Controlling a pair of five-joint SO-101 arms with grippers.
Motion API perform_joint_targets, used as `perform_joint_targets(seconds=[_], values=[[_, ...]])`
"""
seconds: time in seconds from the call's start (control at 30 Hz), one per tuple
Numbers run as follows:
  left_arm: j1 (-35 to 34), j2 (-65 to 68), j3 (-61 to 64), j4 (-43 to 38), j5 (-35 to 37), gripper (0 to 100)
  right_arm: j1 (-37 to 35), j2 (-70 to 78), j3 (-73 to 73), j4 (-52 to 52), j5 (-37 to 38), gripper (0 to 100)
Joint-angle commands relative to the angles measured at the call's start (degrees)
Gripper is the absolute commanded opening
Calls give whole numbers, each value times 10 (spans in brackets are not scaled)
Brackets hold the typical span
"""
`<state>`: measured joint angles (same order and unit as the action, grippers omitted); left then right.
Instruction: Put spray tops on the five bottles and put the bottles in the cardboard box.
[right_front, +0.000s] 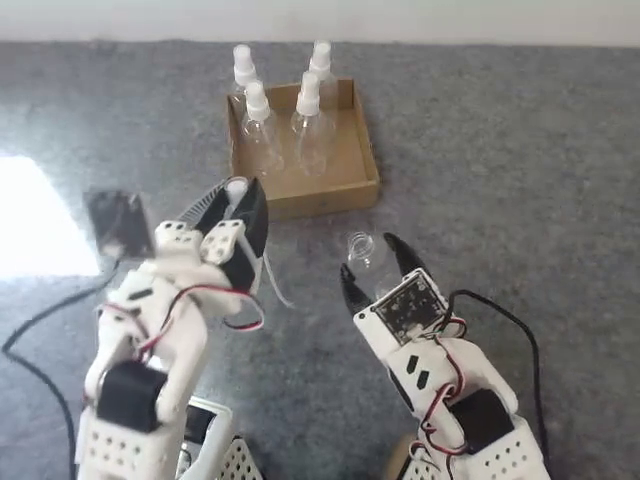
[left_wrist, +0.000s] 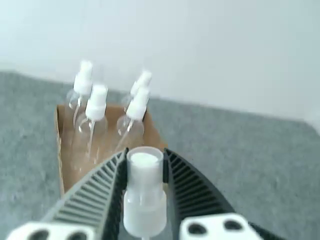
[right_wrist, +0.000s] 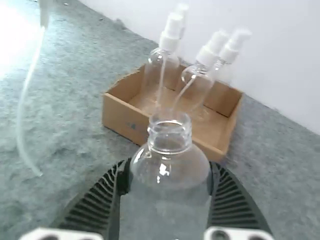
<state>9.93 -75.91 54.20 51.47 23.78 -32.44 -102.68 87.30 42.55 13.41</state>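
My left gripper (right_front: 238, 205) (left_wrist: 145, 156) is shut on a white spray top (right_front: 236, 187) (left_wrist: 145, 200), held upright in the air just in front of the cardboard box (right_front: 355, 185) (left_wrist: 60, 150). The top's thin dip tube (right_front: 272, 280) (right_wrist: 27, 105) hangs down below it. To its right, my right gripper (right_front: 368, 262) (right_wrist: 170, 172) is shut on a clear open-necked bottle (right_front: 360, 246) (right_wrist: 170, 145), standing upright near the box's front right corner. Several clear bottles with white spray tops (right_front: 259, 120) (left_wrist: 92, 120) (right_wrist: 162, 60) stand in the box.
A flat dark part is mounted on the left arm. Black cables (right_front: 40, 310) run along the table beside both arm bases. A wall rises close behind the box.
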Motion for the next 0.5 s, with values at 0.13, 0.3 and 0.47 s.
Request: perform_joint_targets(seconds=[0.13, 0.3, 0.47], values=[[-22, -109, 17, -19, 1, 11, -24, -8, -1, 7, -59, 114], [-61, -141, 19, -49, 14, 11, -61, -11, 9, 8, -58, 114], [-67, -164, 18, -51, 44, 11, -87, -12, 18, 7, -61, 119]])
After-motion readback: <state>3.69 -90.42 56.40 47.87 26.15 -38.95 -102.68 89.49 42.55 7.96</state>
